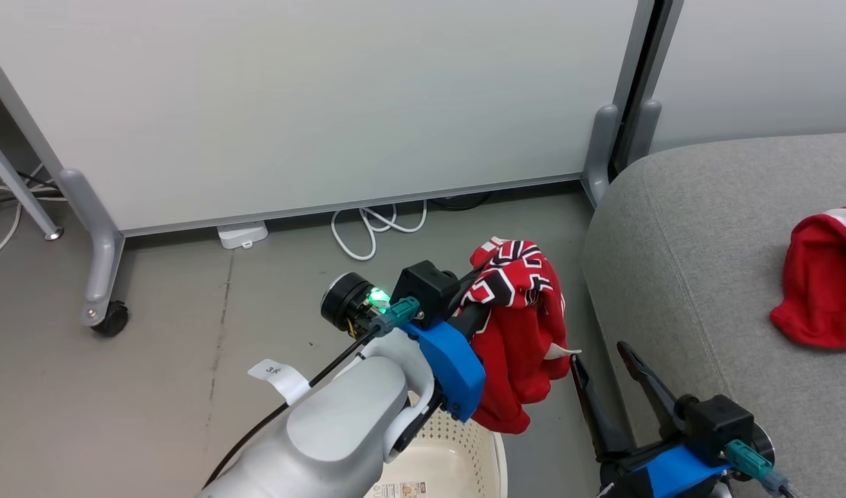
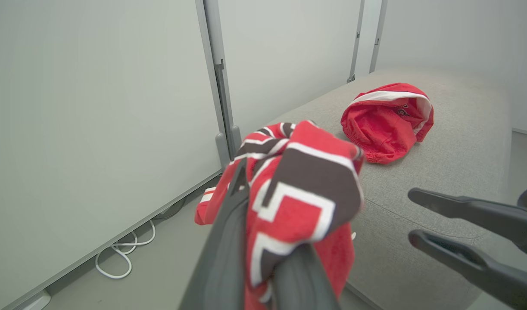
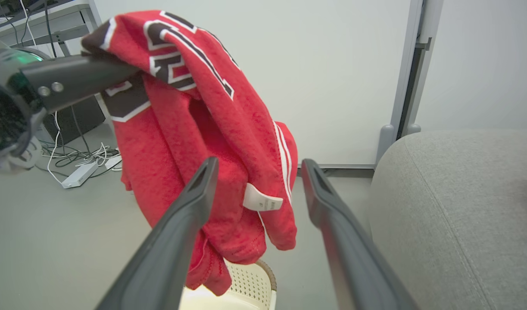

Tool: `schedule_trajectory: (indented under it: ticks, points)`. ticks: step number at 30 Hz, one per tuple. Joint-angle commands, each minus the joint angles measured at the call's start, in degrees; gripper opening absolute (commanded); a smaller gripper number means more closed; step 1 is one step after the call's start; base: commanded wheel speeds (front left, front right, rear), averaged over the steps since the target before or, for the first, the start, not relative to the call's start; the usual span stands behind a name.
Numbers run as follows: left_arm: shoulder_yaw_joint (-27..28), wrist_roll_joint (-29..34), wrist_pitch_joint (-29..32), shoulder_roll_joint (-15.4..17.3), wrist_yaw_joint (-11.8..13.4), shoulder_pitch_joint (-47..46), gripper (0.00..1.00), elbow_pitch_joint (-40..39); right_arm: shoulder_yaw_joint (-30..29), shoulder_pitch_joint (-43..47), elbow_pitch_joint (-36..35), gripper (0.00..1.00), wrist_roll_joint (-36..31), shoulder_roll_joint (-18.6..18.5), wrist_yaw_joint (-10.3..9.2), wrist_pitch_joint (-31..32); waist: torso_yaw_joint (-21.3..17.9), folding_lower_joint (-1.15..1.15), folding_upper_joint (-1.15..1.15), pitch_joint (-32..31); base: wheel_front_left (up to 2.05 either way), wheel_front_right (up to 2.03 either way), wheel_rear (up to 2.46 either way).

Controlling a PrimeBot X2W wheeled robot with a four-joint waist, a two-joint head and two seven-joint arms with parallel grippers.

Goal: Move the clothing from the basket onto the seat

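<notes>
mossy: Pale forearm (image 1: pixel 346 422) right up against the head cam, and at the end of it the left gripper (image 1: pixel 479 294) is clamped on the jersey (image 1: pixel 523 325), pinching a bunch up by the black-and-white numerals. Everything else droops, with the hem hanging just over the basket (image 1: pixel 464 449) corner. Ok place to grab?

tink: fine imo. Looks like soft, light, fuzzy stuff with no stiffness, so wherever you pinch it the rest sags. A thick fold like that shouldn't slip. I'd guess the low hem is what could drag, on the basket rim or the seat (image 1: pixel 706 277) edge, so it wants lifting higher before going across.

mossy: What about the stuff around it? Left to right I see a caster (image 1: pixel 111 319), power strip (image 1: pixel 243 234) and white cable (image 1: pixel 374 235) on the floor under the partition (image 1: pixel 326 104), all well behind.

tink: not a problem. Right gripper (image 1: pixel 600 353) might be though. Its jaws are spread wide, holding nothing, and it's parked between the jersey and the seat's rounded corner. Further right, the red piece with white trim (image 1: pixel 820 283) lies on the seat, well apart, with bare cushion beside it.
</notes>
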Motion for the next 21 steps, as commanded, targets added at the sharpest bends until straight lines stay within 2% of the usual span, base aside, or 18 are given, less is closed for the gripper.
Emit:
schedule_trajectory:
  ticks: [1, 9, 21]
  points:
    - [-0.6, -0.6, -0.4, 0.0, 0.4, -1.2, 0.00, 0.1, 0.1, 0.5, 0.1, 1.00, -0.3, 0.0, 0.03, 0.2, -0.1, 0.00, 0.00, 0.0, 0.00, 0.00, 0.00]
    - [-3.9, -3.7, -1.2, 0.0, 1.4, -2.4, 0.00, 0.9, 0.2, 0.5, 0.2, 1.00, -0.4, 0.0, 0.03, 0.4, -0.2, 0.00, 0.00, 0.1, 0.00, 0.00, 0.00]
    - [-6.8, -7.0, -1.9, 0.0, 2.1, -3.8, 0.00, 1.3, 5.2, -3.8, 3.3, 1.00, -2.0, 0.0, 0.03, 2.4, -0.5, 0.00, 0.00, 0.8, 0.00, 0.00, 0.00]
